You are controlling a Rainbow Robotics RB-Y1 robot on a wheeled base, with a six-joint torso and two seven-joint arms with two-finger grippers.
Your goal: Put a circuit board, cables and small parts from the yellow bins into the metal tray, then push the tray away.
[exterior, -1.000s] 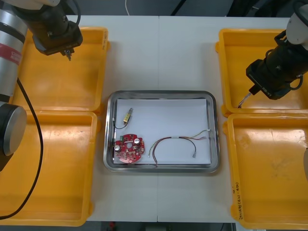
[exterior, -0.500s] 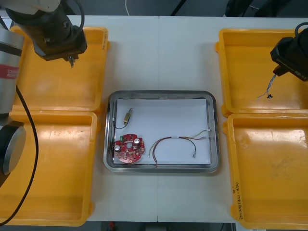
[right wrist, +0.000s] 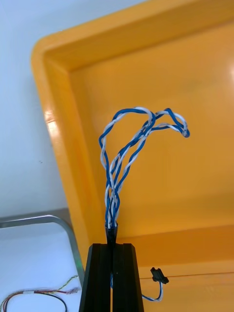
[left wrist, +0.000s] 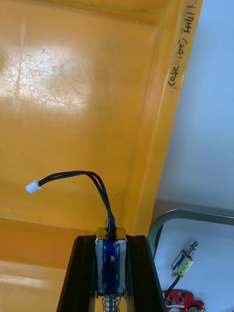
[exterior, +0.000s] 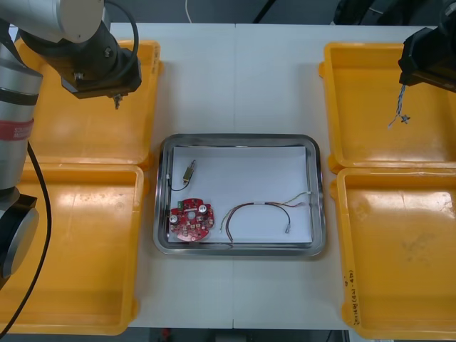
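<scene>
Right claw [right wrist: 113, 248] grips the blue-white cable [right wrist: 113, 204] — left claw [left wrist: 111, 241] clamps a small metal part [left wrist: 111, 263], seen close at the wrists

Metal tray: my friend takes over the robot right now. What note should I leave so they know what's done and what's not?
Left tool: shut on a small metal part with a black lead, over the far left yellow bin.
Right tool: shut on the twisted blue and white cable, over the far right yellow bin.
Metal tray: holds the red circuit board, a second small metal part and a red and yellow cable.
Left to do: put both held things in the tray, then push it away.
</scene>
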